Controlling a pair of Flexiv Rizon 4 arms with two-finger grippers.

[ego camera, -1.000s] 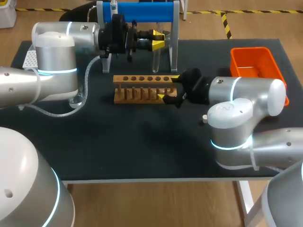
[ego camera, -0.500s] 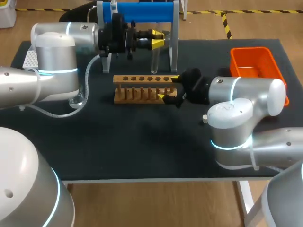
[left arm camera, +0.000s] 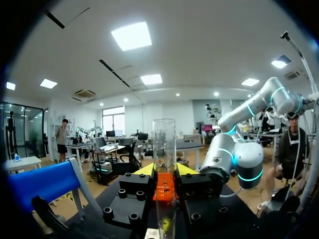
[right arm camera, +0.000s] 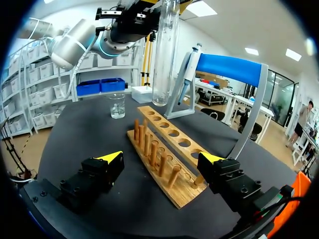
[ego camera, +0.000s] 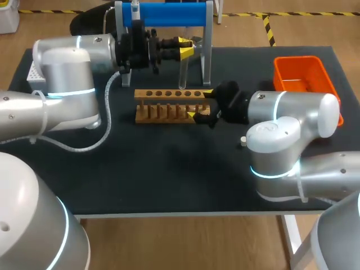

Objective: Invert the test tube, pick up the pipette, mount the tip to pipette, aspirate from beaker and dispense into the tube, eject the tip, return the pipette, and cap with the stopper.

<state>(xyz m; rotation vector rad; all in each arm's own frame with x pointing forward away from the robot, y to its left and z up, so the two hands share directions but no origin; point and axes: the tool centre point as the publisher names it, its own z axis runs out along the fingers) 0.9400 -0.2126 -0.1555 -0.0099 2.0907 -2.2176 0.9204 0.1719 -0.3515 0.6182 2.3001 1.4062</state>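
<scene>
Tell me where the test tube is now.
Head view: the test tube is gripped in the left end effector, behind the wooden rack, by the blue stand.

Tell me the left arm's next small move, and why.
Probably carry the test tube over a hole in the rack: the left gripper holds it upright beyond the rack, rounded end down, and the holes look empty.

We see a black table (ego camera: 169, 169). On it stand a wooden rack (ego camera: 169, 107) in the middle, a blue stand (ego camera: 169, 14) behind it, an orange box (ego camera: 301, 73) at our right, and a small glass beaker (right arm camera: 118, 106).
</scene>
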